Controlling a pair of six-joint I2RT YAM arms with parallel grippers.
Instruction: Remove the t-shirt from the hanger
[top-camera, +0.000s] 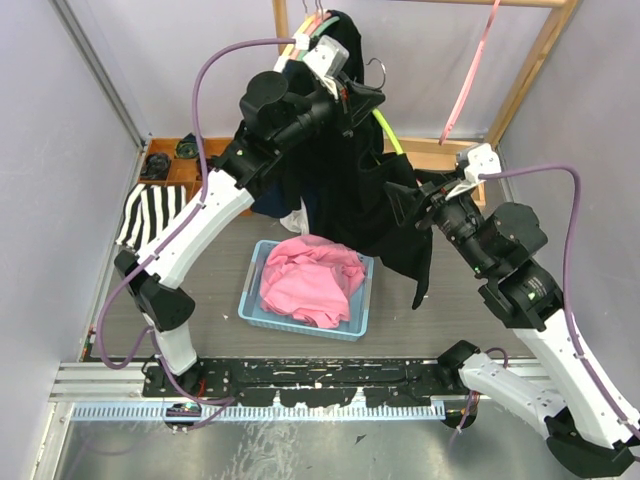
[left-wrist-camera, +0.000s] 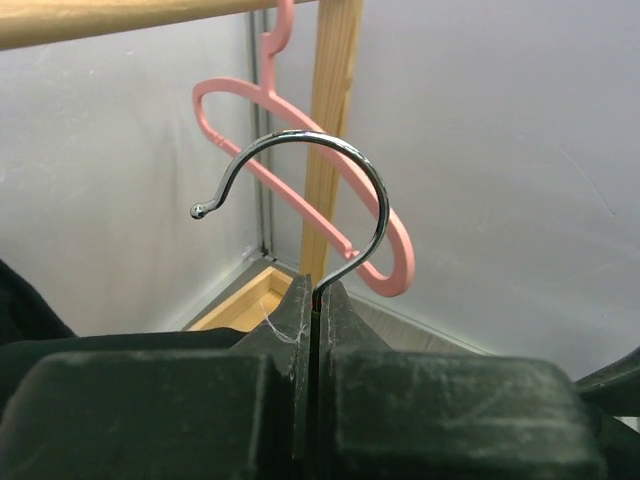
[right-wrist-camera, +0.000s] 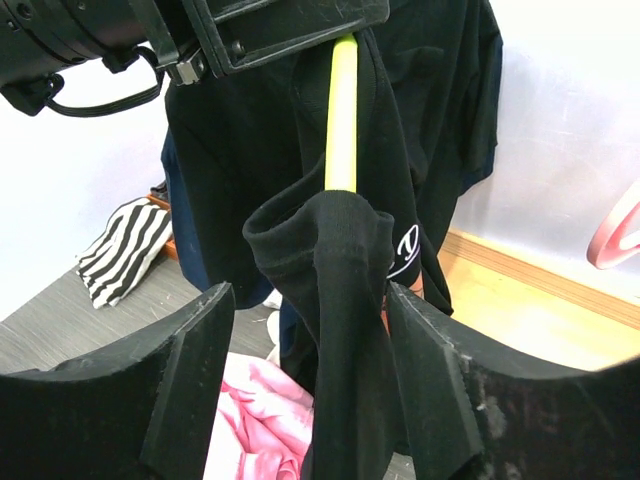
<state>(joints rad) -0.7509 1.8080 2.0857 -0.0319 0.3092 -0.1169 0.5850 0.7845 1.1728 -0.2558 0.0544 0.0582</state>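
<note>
A black t-shirt hangs on a yellow-green hanger with a metal hook. My left gripper is shut on the hanger's neck just under the hook, fingertips pinched together in the left wrist view. My right gripper is open beside the shirt's right shoulder. In the right wrist view it straddles a bunched fold of the black t-shirt that hangs off the yellow hanger arm. The fold touches the right finger and is apart from the left finger.
A blue basket with a pink cloth sits on the table below the shirt. A striped cloth lies at the left. A pink hanger hangs from the wooden rail. A wooden post stands at back right.
</note>
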